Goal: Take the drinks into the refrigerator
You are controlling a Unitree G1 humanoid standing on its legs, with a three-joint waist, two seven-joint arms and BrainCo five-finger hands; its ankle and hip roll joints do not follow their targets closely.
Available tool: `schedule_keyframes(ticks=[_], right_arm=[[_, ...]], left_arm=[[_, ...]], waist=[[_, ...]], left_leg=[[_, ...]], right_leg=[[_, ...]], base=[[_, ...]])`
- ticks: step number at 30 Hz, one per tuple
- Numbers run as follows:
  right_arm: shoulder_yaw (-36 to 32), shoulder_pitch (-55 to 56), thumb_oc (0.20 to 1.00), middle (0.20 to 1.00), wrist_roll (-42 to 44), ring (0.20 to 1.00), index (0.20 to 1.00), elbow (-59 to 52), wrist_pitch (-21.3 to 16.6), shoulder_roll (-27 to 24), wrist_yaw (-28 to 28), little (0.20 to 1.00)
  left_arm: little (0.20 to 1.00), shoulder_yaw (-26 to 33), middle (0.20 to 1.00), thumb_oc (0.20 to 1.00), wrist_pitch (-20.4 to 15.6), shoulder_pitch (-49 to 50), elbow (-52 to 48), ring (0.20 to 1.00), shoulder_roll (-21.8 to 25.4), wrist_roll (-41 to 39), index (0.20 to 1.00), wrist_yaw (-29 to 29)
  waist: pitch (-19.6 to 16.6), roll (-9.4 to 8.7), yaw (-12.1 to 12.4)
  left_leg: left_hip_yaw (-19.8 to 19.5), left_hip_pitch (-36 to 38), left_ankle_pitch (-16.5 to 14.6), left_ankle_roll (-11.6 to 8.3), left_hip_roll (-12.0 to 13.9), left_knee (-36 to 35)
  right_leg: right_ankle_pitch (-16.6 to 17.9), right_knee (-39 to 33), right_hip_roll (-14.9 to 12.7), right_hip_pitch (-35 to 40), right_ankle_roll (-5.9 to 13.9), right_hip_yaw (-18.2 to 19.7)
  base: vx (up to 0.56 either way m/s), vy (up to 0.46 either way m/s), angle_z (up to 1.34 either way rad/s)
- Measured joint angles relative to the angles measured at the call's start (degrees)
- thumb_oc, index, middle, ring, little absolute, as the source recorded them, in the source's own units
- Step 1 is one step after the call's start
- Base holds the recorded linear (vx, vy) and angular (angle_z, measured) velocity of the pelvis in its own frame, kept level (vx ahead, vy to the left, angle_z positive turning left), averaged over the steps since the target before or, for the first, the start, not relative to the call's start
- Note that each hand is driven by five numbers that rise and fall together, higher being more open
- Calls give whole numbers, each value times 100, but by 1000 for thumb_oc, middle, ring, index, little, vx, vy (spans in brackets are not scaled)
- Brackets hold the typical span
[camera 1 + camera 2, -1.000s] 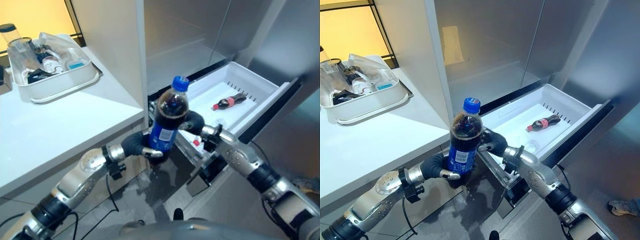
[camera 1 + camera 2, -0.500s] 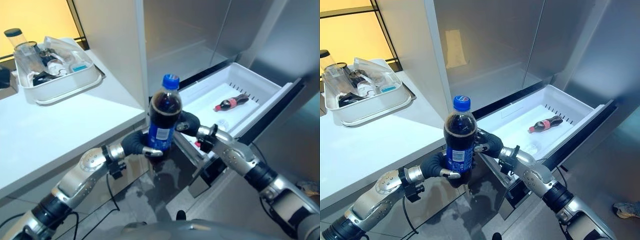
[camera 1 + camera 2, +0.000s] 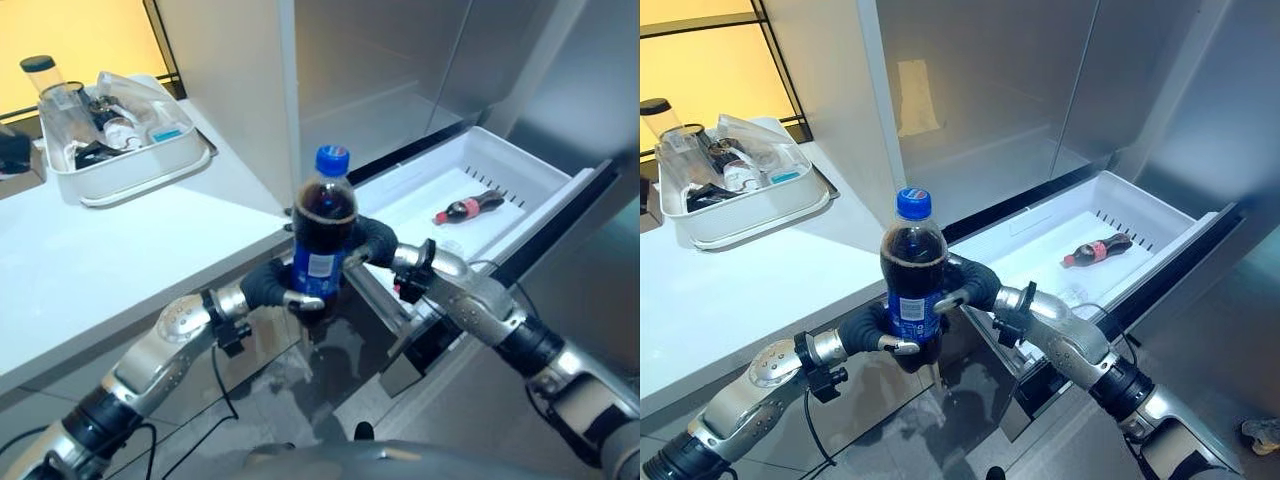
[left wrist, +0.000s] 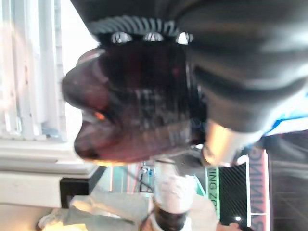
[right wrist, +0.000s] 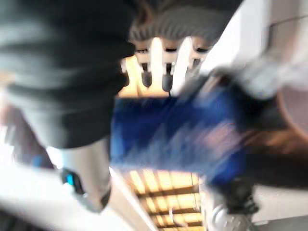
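A dark cola bottle point(image 3: 322, 235) with a blue cap and blue label stands upright in the air before the open white fridge drawer point(image 3: 540, 175). My left hand point(image 3: 268, 287) is curled round its lower part from the left. My right hand point(image 3: 375, 243) is open beside its middle on the right, with a finger across the label. The left wrist view has the bottle's base point(image 4: 130, 115) just past the hand's cover point(image 4: 240, 57). In the right wrist view the blue label point(image 5: 178, 134) lies between fingers and thumb. A small red-labelled cola bottle point(image 3: 468, 207) lies in the drawer.
A white tray point(image 3: 130, 170) with several containers sits at the back of the white counter point(image 3: 120, 260) on the left. Steel fridge doors point(image 3: 400, 60) rise behind the drawer, whose dark front sticks out to the right. A person's shoe point(image 3: 1260, 435) is on the floor.
The tilted bottle has come upright and shifted a little left. My right hand has moved up and across beside it, still open. The camera has shifted slightly.
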Motion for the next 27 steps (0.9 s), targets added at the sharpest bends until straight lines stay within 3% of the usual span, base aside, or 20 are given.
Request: schedule_keyframes(ticks=[8,13,17,22,27], right_arm=[[-772,-62,1000,1000,-2321,1000,1000,-373,-794,-129,-396,1000],[-776,-271,1000,1000,-3037,1000,1000,-340,-901,-184,-487,1000],[-781,-279,1000,1000,-3075,1000,1000,-333,-910,-171,-457,1000],[-703,-211,1000,1000,-2083,1000,1000,-180,-814,167,-240,1000],[-663,-64,1000,1000,-1252,1000,1000,-144,-490,233,-45,1000]], left_arm=[[200,69,200,200,141,104,3,200,-277,12,200,11],[200,106,200,200,168,106,80,200,-337,6,200,35],[200,122,200,200,169,130,82,200,-343,6,200,18],[200,123,200,200,168,136,86,200,-348,6,200,-2],[200,123,200,200,168,140,179,200,-340,61,200,-6]], waist=[[-11,-7,-1],[-12,-8,-4],[-12,-9,-3],[-15,-13,-6],[-18,-18,-2]], left_leg=[[33,-11,0,1,0,0],[38,-13,0,1,4,0],[37,-14,0,1,1,0],[34,-4,0,1,1,0],[33,-3,1,1,-1,0]], right_leg=[[7,0,2,-25,-8,33],[18,0,6,-16,-22,36],[18,0,5,-15,-22,36],[18,0,5,-16,-22,34],[18,0,2,-9,-22,32]], base=[[5,6,-2],[0,0,0],[0,0,0],[0,0,0],[0,0,0]])
